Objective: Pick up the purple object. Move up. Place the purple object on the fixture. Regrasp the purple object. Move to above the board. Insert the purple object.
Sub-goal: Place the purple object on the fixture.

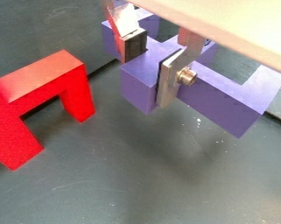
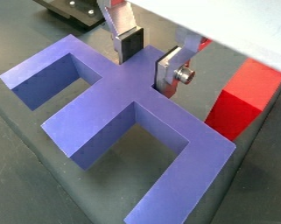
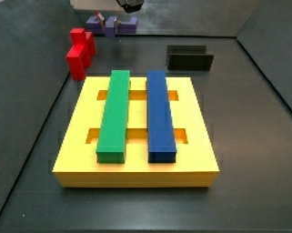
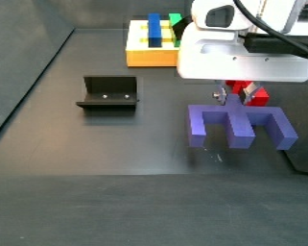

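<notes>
Gripper at the purple object, 2 fingers straddling its centre bar.

The gripper (image 2: 150, 59) is holding the purple object (image 2: 119, 109), which is lifted off the floor beside the red block (image 2: 242, 103). Both fingers (image 1: 172, 77) are clamping the bar. The fixture (image 4: 108, 93) is standing well apart, and the board (image 3: 138, 127) is carrying 2 bars.
</notes>
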Available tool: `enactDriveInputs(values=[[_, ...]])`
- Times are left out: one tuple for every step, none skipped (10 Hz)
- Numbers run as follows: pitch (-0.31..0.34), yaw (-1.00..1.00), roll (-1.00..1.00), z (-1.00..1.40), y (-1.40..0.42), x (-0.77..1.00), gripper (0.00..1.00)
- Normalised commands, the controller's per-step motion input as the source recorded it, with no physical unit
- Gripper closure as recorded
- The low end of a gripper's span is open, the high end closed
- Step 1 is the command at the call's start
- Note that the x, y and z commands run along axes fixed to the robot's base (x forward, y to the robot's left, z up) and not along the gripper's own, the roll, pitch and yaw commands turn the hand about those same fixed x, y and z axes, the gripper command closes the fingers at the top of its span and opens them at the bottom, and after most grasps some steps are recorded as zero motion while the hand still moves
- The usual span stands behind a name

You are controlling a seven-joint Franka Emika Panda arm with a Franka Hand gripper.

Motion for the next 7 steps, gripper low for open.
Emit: enactDriveInputs(values=[[0.109, 0.0, 0.01, -0.03, 0.0, 0.05, 1.0], [0.18, 0.0, 0.0, 0.0, 0.0, 0.48, 1.0], [0.103, -0.09, 0.0, 0.0, 0.0, 1.0, 1.0], [0.134, 0.0, 0.0, 0.04, 0.0, 1.0, 1.0], [0.071, 0.0, 0.0, 0.09, 0.0, 1.0, 1.0], [0.051, 0.0, -0.05, 0.11, -0.01, 1.0, 1.0], [0.017, 0.0, -0.13, 0.09, -0.12, 1.0, 1.0]])
